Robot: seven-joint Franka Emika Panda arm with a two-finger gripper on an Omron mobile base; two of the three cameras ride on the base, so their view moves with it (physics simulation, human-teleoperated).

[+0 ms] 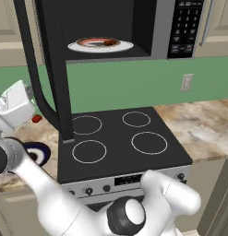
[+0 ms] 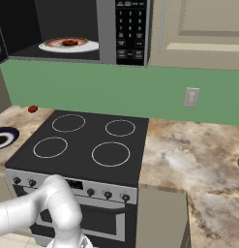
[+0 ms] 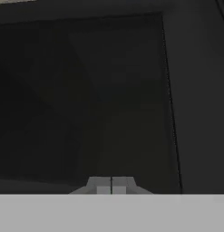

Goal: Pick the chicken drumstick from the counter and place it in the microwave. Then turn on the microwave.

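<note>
The microwave (image 1: 161, 27) hangs above the stove with its door (image 1: 53, 69) swung wide open to the left. Inside, the reddish-brown chicken drumstick (image 1: 109, 43) (image 2: 68, 42) lies on a white plate (image 1: 124, 46) (image 2: 91, 47). The black keypad (image 1: 185, 27) (image 2: 129, 29) is on the microwave's right side. My white hand (image 1: 16, 103) sits at the far left, just outside the open door's dark panel. In the hand view my gripper (image 3: 111, 186) is shut with nothing between its fingertips, facing the dark door glass close up.
The black cooktop (image 1: 120, 138) lies below the microwave. The marbled counter (image 1: 203, 124) (image 2: 188, 145) flanks it. A small red object (image 1: 36, 118) (image 2: 32, 109) and a dark blue dish (image 1: 39, 152) (image 2: 5, 138) sit on the left counter. A wall outlet (image 1: 186, 82) is on the green backsplash.
</note>
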